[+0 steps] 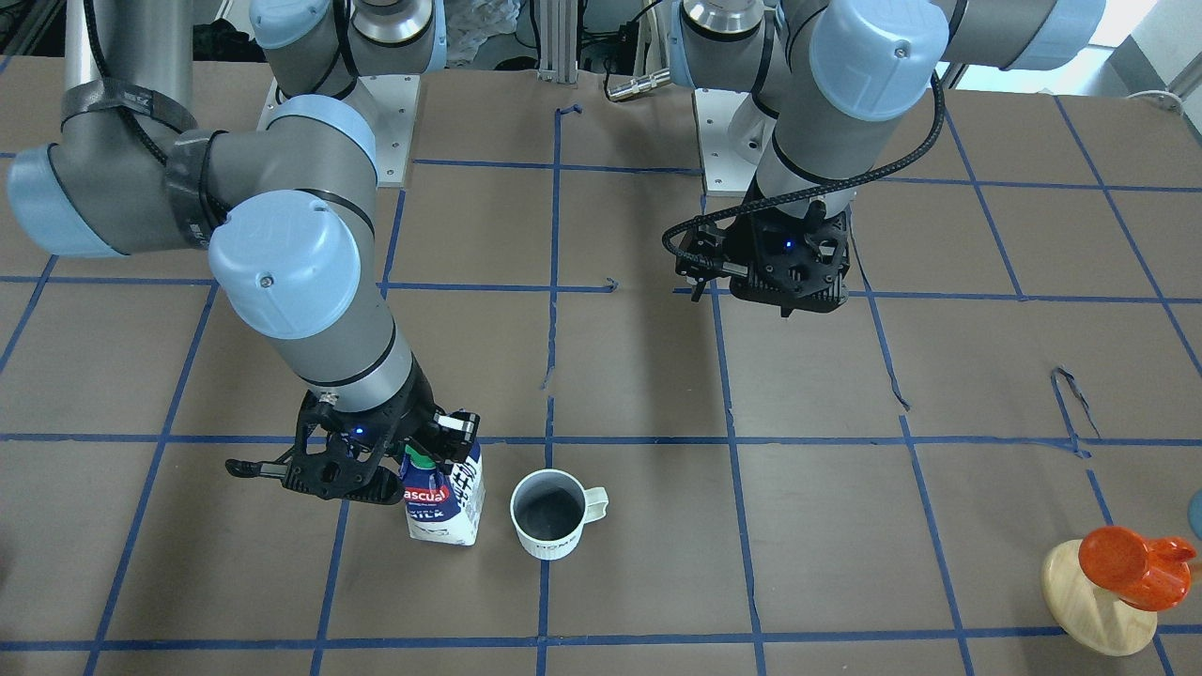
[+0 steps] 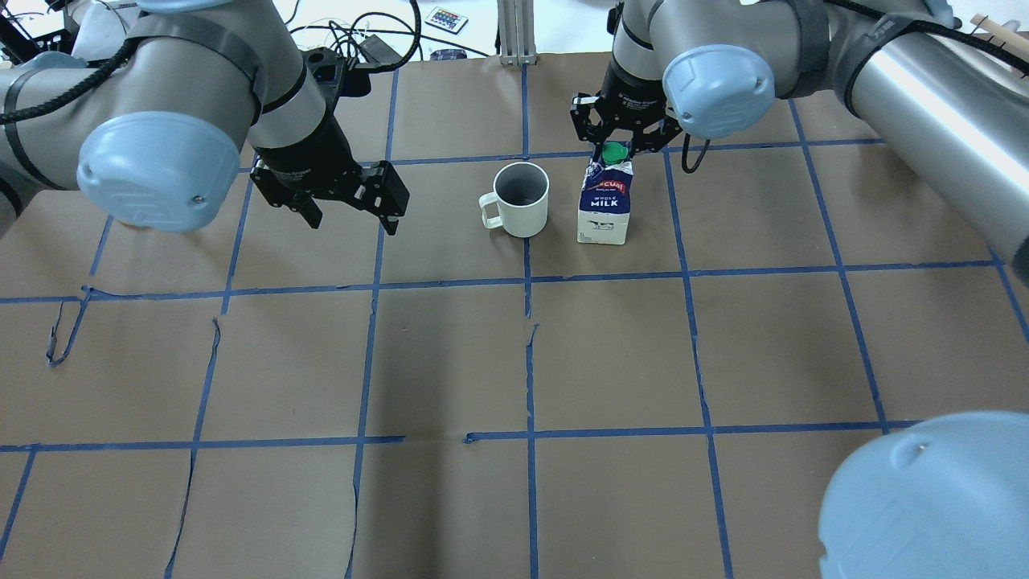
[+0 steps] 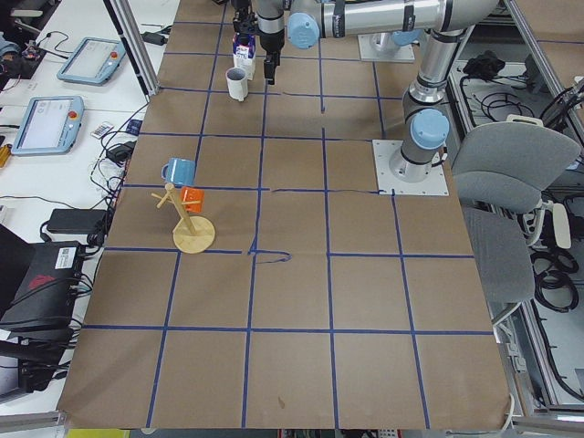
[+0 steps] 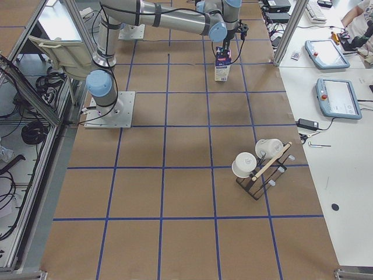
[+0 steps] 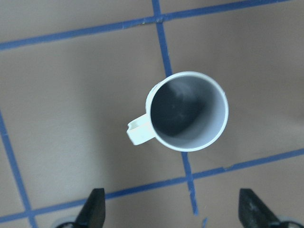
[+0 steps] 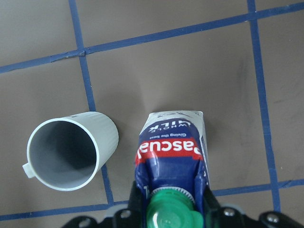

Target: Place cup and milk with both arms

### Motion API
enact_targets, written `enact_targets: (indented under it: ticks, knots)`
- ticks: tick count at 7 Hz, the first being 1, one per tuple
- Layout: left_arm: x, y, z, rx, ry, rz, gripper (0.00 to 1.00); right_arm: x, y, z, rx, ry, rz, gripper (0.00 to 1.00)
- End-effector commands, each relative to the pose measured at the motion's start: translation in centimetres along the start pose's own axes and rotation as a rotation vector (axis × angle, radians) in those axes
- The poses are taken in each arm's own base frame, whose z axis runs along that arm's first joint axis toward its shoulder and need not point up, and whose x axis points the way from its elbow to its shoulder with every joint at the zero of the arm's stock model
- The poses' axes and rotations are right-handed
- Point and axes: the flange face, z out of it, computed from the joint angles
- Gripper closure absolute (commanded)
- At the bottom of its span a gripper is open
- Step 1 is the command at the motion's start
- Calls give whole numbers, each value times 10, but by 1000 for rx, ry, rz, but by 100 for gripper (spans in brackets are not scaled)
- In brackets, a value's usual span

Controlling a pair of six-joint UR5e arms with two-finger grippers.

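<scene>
The white cup (image 2: 521, 199) stands upright on the brown table, handle toward my left side; it also shows in the front view (image 1: 554, 514) and the left wrist view (image 5: 187, 111). The milk carton (image 2: 604, 201) stands right beside it, a small gap apart, green cap up. My right gripper (image 2: 617, 141) is over the carton (image 6: 173, 147), and its jaws press the gable top on both sides. My left gripper (image 2: 354, 211) is open and empty, raised above the table and well clear of the cup toward my left.
A wooden stand (image 1: 1099, 601) with an orange cup (image 1: 1127, 563) sits at the far table edge on my left side. A rack with white cups (image 4: 256, 166) sits on my right side. Blue tape lines (image 2: 526, 354) grid the table.
</scene>
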Motion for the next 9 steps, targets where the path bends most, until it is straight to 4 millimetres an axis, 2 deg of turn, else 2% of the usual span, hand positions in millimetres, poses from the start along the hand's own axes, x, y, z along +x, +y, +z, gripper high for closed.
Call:
enact_targets:
  ticks: [1, 2, 3, 4, 7, 8, 9]
  knots:
    - [-8, 15, -13, 11, -58, -14, 0, -18, 3, 2, 3, -5, -42, 56]
    - [-11, 13, -25, 26, -61, -24, 0, -22, 2, -4, 13, -10, -57, 56]
    - [-10, 10, -34, -31, -59, -29, 0, -26, 2, -7, 13, -32, -75, 56]
    - [-7, -3, -56, -4, -53, -133, 0, -28, -2, -10, 20, -44, -104, 56]
    - [-9, -8, -78, 41, -54, -130, 0, -31, -13, 4, 12, -41, -129, 55]
    - [-11, -11, -87, 60, -56, -83, 0, -31, -13, 4, 11, -39, -127, 28]
    - [-11, -18, -83, 59, -48, -79, 0, -29, -12, -4, 26, -31, -121, 0]
